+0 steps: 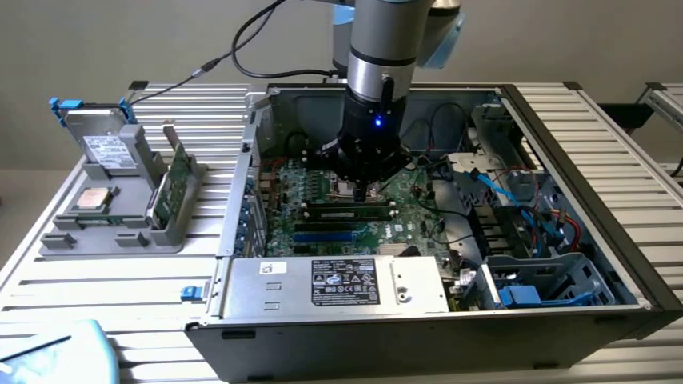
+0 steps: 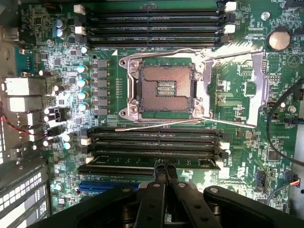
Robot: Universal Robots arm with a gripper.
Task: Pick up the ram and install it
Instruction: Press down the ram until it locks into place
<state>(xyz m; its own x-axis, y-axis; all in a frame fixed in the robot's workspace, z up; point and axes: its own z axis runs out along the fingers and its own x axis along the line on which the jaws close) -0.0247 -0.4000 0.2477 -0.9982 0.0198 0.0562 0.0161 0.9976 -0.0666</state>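
My black two-finger pincer [image 2: 165,172], fingers pressed together, bears down on the long green ram stick [image 2: 149,164] lying in a black slot beside the open square processor socket [image 2: 164,91], to seat it.

The arm [image 1: 376,40] is cut off by the upper edge of the exterior view. Its gripper [image 1: 366,192] hides part of the motherboard [image 1: 320,180] behind it, including the processor socket [image 2: 166,88]. In the wrist view, the fingers [image 2: 159,173] cover the middle of the ram [image 2: 121,164], and the gripper body is cut off by the picture's edge. The ram's label cannot be made out. Print on the power supply sticker [image 1: 345,282] is too small to read. The blue object [image 1: 53,352] at the corner of the exterior view is cut off.
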